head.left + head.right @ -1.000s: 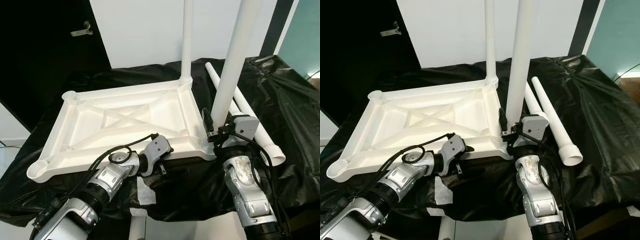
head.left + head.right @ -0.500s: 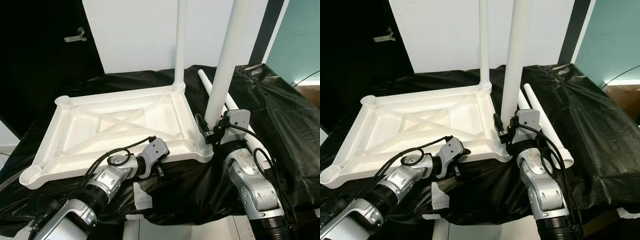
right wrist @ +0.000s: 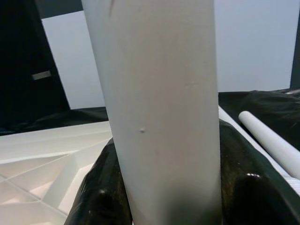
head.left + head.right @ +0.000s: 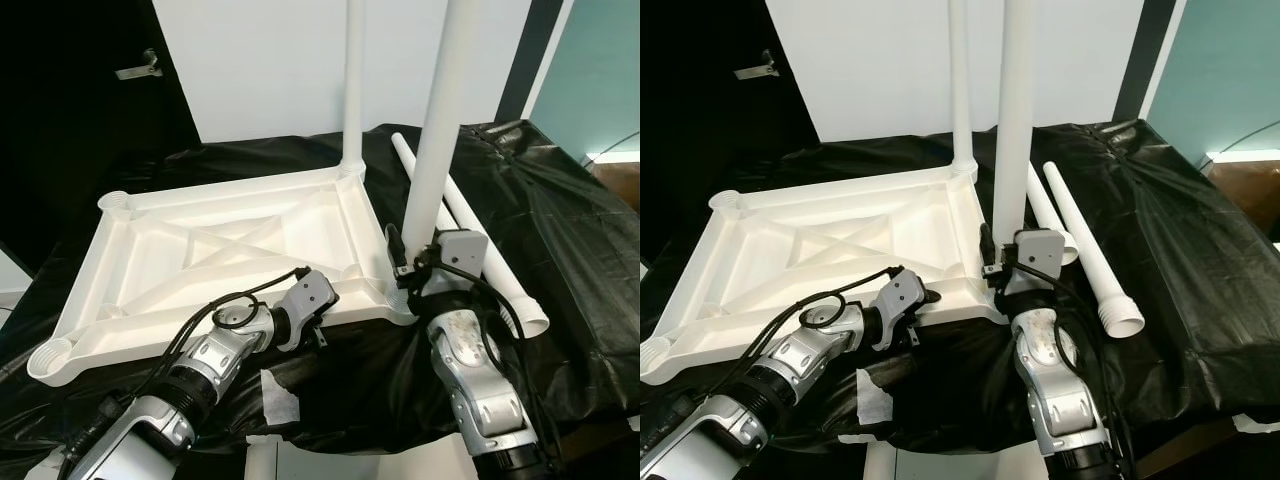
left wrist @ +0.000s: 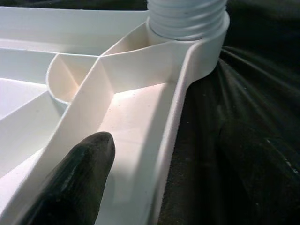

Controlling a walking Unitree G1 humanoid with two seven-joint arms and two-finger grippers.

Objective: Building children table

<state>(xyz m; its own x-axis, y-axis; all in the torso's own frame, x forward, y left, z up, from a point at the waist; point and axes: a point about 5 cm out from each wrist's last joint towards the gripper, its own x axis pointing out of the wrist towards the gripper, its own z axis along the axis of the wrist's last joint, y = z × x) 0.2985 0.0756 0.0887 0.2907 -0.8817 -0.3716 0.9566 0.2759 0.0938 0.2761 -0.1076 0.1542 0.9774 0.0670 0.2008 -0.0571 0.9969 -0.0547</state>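
White tabletop point(image 4: 200, 255) lies upside down on black sheet point(image 4: 560, 230), 2 legs upright in its corners. Near leg point(image 4: 432, 150) clamped low betw. fingers of right gripper point(image 4: 412, 268). Left gripper point(image 4: 318, 322) is open astride tabletop's near rim. 2 loose legs point(image 4: 480, 235) lie beyond right gripper.

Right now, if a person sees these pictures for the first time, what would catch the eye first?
Probably the white tabletop, lying upside down on the black cover, with two white legs standing at its right corners. The right gripper is shut on the near leg just above its socket, while the left gripper is open astride the tabletop's front rim. Two spare legs lie to the right.
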